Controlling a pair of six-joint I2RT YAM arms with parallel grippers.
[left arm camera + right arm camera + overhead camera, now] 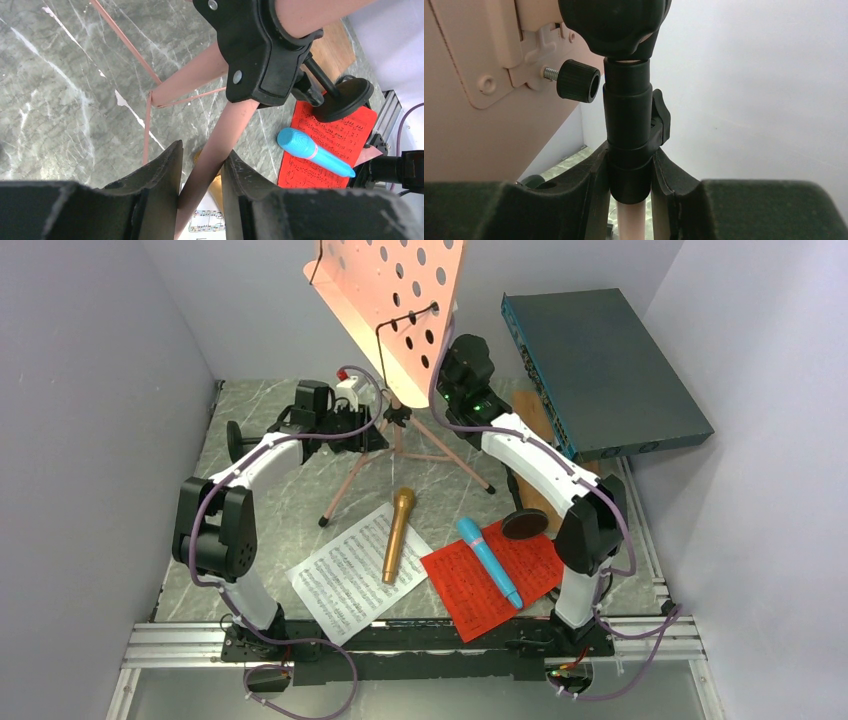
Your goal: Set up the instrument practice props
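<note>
The pink hole-punched music desk (390,290) stands on tripod legs at the back middle. My left gripper (375,425) (204,150) has its jaws pressed on one pink tripod leg (220,135), just below the black hub (260,55). My right gripper (455,380) (630,150) is shut on the black collar (629,115) of the stand's pole, under the desk. The gold microphone (398,535) lies on the white page (350,580). The blue microphone (490,562) (312,150) lies on the red page (495,580) (305,170). One black round-based pole (524,524) (345,97) lies by the red page.
A large dark-teal box (600,370) leans at the back right, with a wooden board (540,415) beneath it. Another black round base (235,438) sits at the left behind my left arm. Grey walls close in both sides. A metal rail (420,640) runs along the near edge.
</note>
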